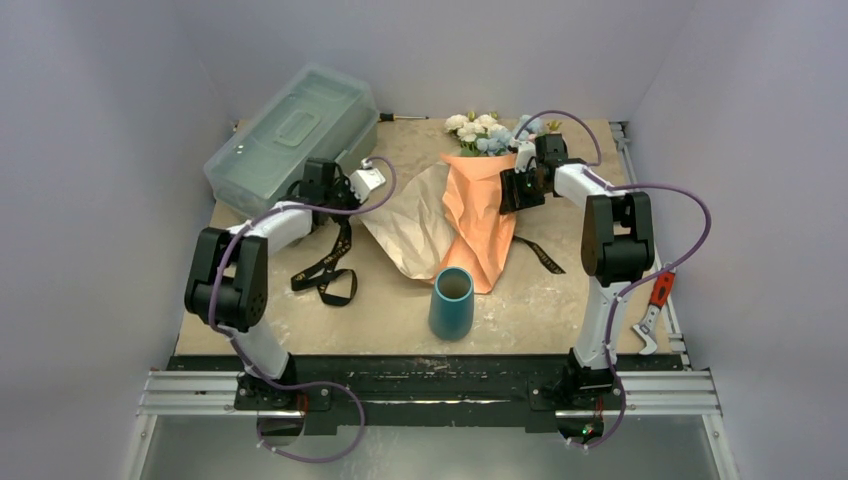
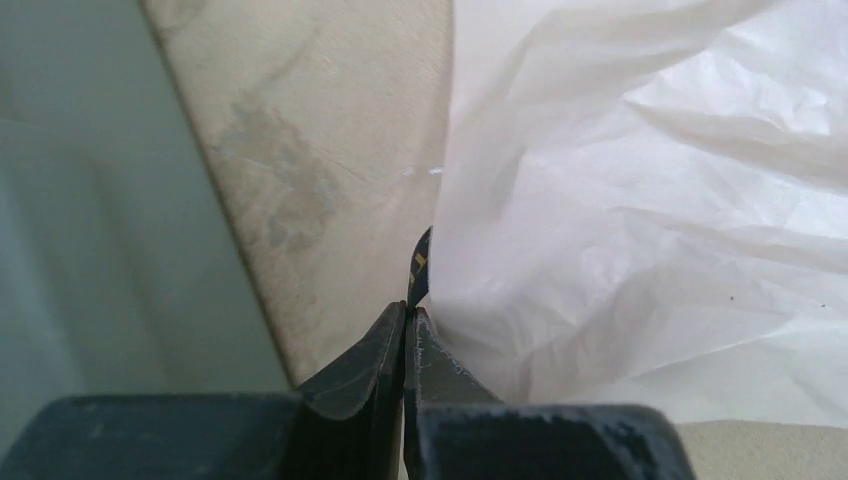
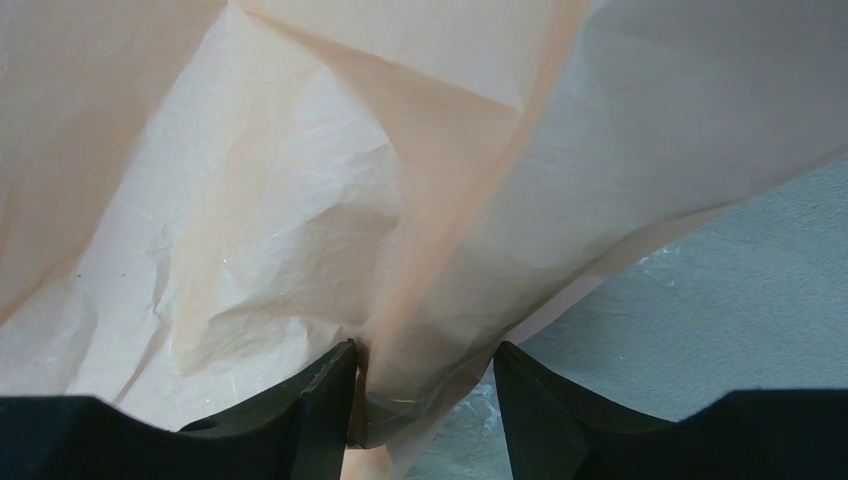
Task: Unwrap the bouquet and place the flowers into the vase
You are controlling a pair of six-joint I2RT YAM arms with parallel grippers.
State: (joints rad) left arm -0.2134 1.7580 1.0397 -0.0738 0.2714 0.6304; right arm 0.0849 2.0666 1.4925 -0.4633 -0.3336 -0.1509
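Two jaws to note: left gripper [image 2: 410, 318] is clamped tight on the ribbon [image 2: 419, 268], right gripper [image 3: 425, 385] half spread, orange paper [image 3: 300, 200] fold brushing one finger, not pinched; the bouquet [image 1: 480, 210] lies 12 o'clock of the vase [image 1: 452, 300]. Suggest drawing ribbon toward 9 o'clock, low and slow, while right pins wrap. Gold ribbon lettering unreadable

Table [image 1: 560, 300]: bouquet [image 1: 480, 215], vase [image 1: 451, 302], toolbox [image 1: 290, 135], ribbon [image 1: 328, 265]

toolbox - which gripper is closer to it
Left. The left gripper pinches the ribbon right beside the toolbox. The right gripper is farther off, at the orange wrap.
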